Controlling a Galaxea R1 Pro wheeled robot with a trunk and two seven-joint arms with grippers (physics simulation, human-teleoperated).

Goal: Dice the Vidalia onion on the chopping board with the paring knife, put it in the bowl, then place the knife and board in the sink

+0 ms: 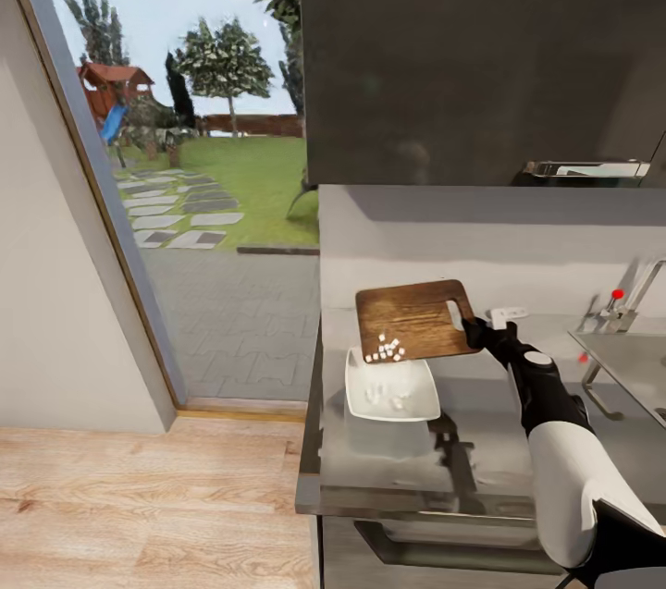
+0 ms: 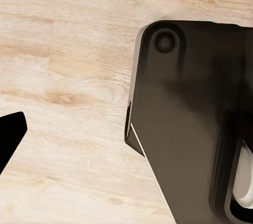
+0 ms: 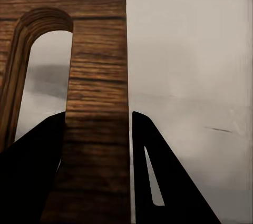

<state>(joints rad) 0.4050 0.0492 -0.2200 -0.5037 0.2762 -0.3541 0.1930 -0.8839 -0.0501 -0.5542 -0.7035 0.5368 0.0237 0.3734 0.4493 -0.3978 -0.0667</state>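
Board [image 1: 412,321] was up off the countertop [image 1: 481,441] in our right gripper [image 1: 469,326], tilted so its lower edge hung over the bowl [image 1: 390,387]. Our right wrist view showed the two fingers clamped either side of the strip of wood next to the handle slot, so we were closed on the board at its handle end. White onion dice [image 1: 387,350] clung near the low edge, and more lay in the bowl. We judged the board stiff and fairly heavy for an end grip, likely to sag or twist; the dice were light and loose, and would slide with more tilt. The sink [image 1: 638,367] sat to our right. Our left gripper [image 2: 10,137] hung over the wooden floor [image 2: 68,66]; we could not tell its opening
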